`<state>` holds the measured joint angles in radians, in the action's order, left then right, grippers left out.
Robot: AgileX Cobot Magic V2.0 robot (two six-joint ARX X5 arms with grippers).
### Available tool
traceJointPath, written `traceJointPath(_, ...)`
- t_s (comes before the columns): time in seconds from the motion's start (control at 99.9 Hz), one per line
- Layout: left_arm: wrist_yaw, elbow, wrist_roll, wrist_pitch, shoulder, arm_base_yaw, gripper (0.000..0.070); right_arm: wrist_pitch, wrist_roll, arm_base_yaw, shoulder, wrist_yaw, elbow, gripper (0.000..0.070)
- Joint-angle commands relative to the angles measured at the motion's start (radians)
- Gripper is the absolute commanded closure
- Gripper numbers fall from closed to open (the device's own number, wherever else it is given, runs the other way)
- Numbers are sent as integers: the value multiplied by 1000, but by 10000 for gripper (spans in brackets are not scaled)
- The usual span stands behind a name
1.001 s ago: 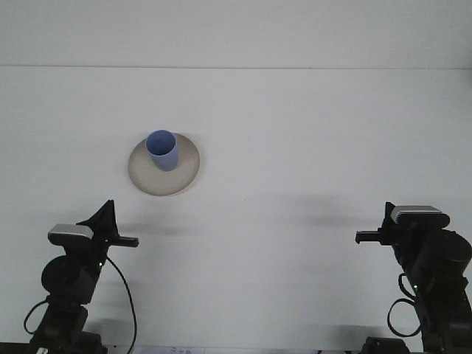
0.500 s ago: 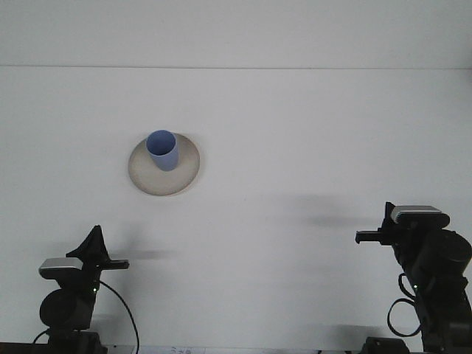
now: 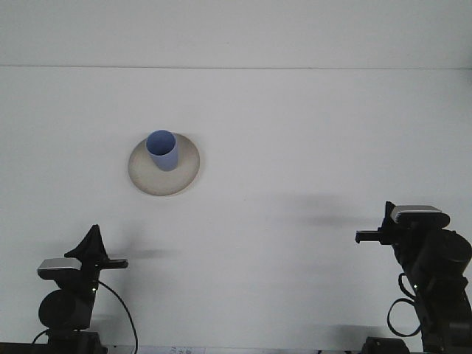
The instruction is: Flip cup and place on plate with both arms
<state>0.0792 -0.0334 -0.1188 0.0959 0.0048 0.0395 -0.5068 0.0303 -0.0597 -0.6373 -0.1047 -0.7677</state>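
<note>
A light blue cup [image 3: 162, 150] stands upright, mouth up, on a round beige plate [image 3: 184, 175] left of the table's middle. My left gripper [image 3: 103, 254] is low at the front left, well short of the plate and apart from the cup. My right gripper [image 3: 369, 235] hangs at the front right, far from the plate. Both are seen side-on and nothing shows in either one.
The white table [image 3: 295, 133] stretches wide around the plate, and its far edge meets a pale wall. Black cables hang by both arm bases at the bottom corners.
My left arm has drawn back and down toward the front-left corner, away from the plate. The right arm, the cup and the plate have not moved.
</note>
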Motion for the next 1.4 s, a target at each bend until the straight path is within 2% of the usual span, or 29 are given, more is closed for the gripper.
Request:
traceJointPath(0.0, 2, 19, -2, 10, -2, -2, 688, 13, 7, 2, -5, 0, -6, 700)
traceJointPath(0.56, 2, 19, -2, 10, -2, -2, 688, 31, 7, 7, -5, -4, 2, 700)
traceJointPath(0.62, 2, 19, -2, 10, -2, -2, 688, 66, 7, 10, 16, 23, 24, 700)
traceJointPath(0.68, 2, 19, -2, 10, -2, -2, 688, 127, 6, 10, 45, 43, 62, 700)
traceJointPath(0.871, 2, 19, -2, 10, -2, -2, 688, 510, 7, 10, 180, 42, 288, 700)
traceJointPath(0.961, 2, 19, -2, 10, -2, -2, 688, 613, 7, 10, 248, 44, 389, 700)
traceJointPath(1.391, 2, 19, -2, 10, -2, -2, 688, 625, 6, 10, 589, 46, 661, 700)
